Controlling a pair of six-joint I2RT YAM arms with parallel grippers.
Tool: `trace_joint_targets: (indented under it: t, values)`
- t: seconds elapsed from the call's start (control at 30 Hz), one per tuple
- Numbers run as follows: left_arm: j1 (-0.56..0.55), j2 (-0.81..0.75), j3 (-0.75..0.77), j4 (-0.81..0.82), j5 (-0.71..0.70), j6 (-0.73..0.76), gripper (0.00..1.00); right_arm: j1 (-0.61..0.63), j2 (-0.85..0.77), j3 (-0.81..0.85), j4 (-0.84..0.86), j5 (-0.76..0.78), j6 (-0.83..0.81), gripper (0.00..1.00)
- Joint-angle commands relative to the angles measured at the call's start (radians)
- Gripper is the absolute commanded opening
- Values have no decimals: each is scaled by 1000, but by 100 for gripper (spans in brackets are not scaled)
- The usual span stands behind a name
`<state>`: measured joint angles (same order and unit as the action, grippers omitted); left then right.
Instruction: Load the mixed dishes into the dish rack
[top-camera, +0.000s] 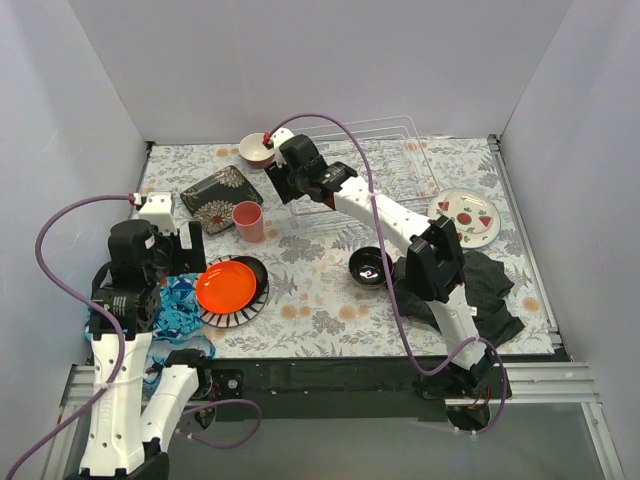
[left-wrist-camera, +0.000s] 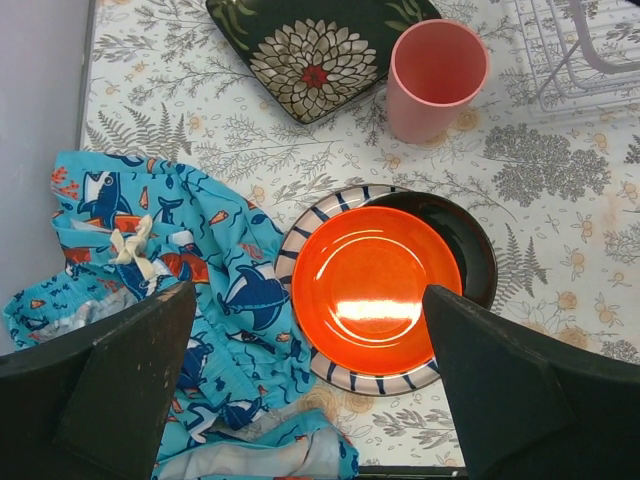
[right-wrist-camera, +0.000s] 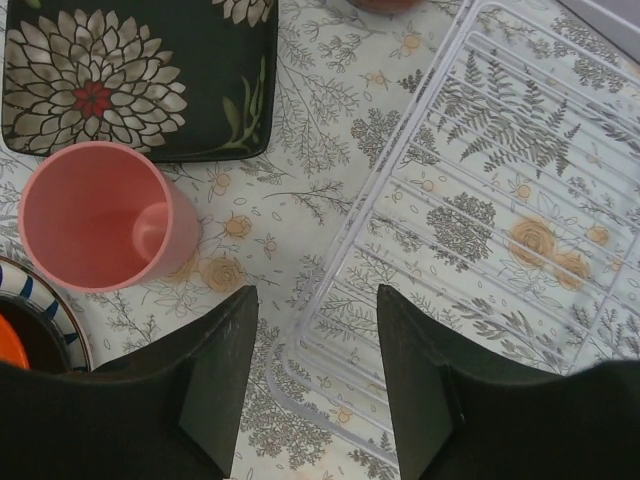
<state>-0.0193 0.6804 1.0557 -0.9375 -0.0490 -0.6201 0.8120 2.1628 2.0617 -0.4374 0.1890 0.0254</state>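
Observation:
The dish rack stands at the back, its corner showing in the left wrist view and its clear ribbed base in the right wrist view. My right gripper is open and empty above the rack's near-left corner, beside the pink cup. My left gripper is open and empty above the orange plate, which lies on a black plate and a striped plate.
A black floral square plate lies at the back left and a red bowl behind it. A dark bowl and a red-marked white plate sit to the right. The blue cloth and the black cloth lie near the front.

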Motion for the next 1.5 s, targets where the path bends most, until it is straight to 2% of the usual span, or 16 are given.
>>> trace_joint_targets:
  t: [0.0, 0.13, 0.53, 0.63, 0.67, 0.77, 0.83, 1.03, 1.23, 1.33, 1.47]
  values:
    - [18, 25, 40, -18, 86, -20, 98, 4, 52, 86, 32, 7, 36, 58]
    - [54, 27, 35, -21, 106, -27, 98, 6, 87, 87, 32, 32, 41, 55]
    - [65, 48, 35, 0, 133, -47, 98, 19, 124, 64, 32, 47, 18, 45]
    - [65, 44, 36, 5, 147, -49, 98, 33, 100, 28, 26, 61, 15, 33]
    - [65, 41, 36, 6, 149, -49, 98, 36, 89, 15, 22, 76, 15, 24]
    - [65, 19, 21, 20, 161, -46, 98, 62, 29, -52, 16, 110, 4, 15]
    - [65, 2, 9, 25, 166, -41, 98, 84, -26, -115, 14, 138, -4, 2]
    - [65, -28, 12, 26, 176, -38, 98, 131, -164, -264, 16, 208, -53, 1]
    - [65, -45, 10, 20, 212, -15, 98, 127, -308, -460, 14, 268, -91, 1]
    - [67, -39, 9, 28, 219, 0, 98, 124, -372, -555, 12, 251, -122, 1]
    - [61, -28, -3, 61, 228, 28, 98, 119, -434, -640, -7, 141, -220, 1]
